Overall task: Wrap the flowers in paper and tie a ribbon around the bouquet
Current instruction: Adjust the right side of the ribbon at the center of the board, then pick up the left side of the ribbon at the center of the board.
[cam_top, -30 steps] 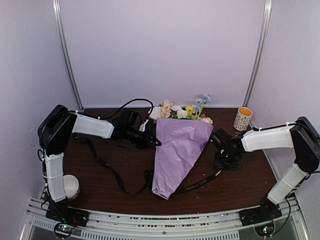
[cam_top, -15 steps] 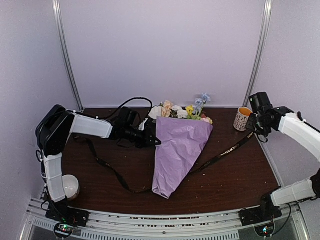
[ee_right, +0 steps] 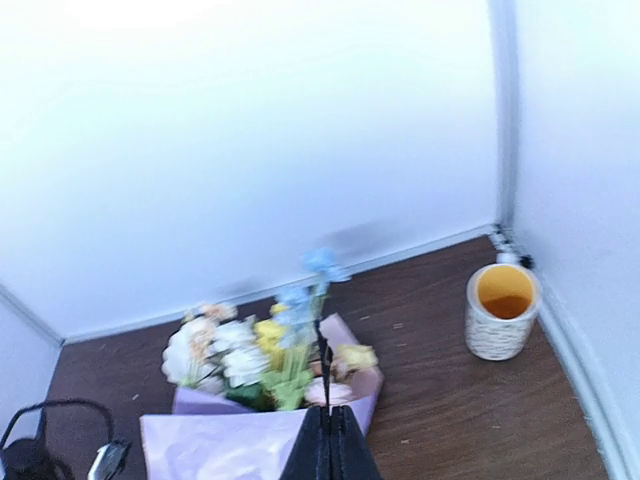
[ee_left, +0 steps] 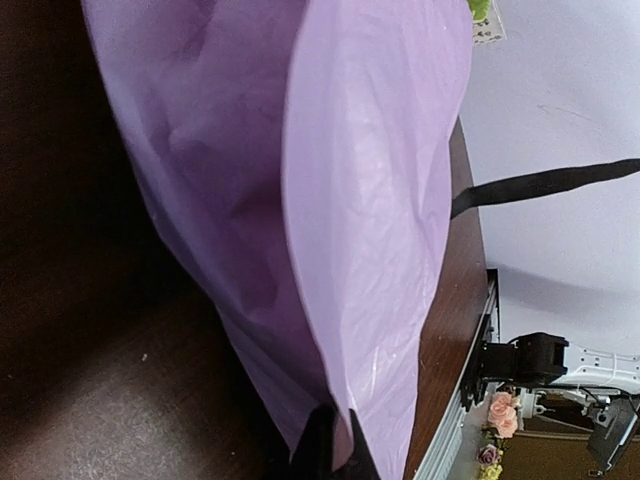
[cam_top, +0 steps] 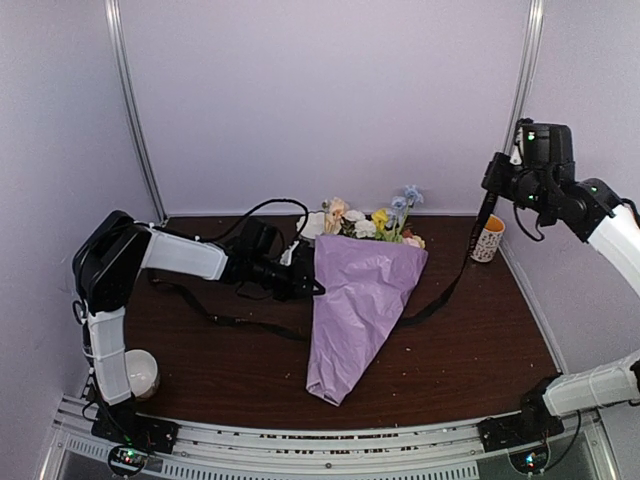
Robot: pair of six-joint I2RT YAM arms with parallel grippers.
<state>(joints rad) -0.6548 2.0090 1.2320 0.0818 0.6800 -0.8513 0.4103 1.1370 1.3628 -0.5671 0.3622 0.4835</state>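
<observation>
Looking down from the overhead camera, I see the bouquet (cam_top: 355,300) lying on the table (cam_top: 200,385), its narrow tip toward the arms and the flowers (cam_top: 370,222) poking out at the far end. My left gripper (cam_top: 306,284) is low at the bouquet's left edge, fingers pinched tight on a fold of the paper (ee_left: 380,200). My right gripper (ee_right: 327,425) hangs high above the table's right side, fingers closed on the ribbon (ee_left: 545,182), which runs taut down to the tabletop, disappears at the bouquet's right edge and shows again on its left. A patterned cup (cam_top: 487,238) stands near the far right corner, and a white bowl (cam_top: 142,372) sits at the near left
</observation>
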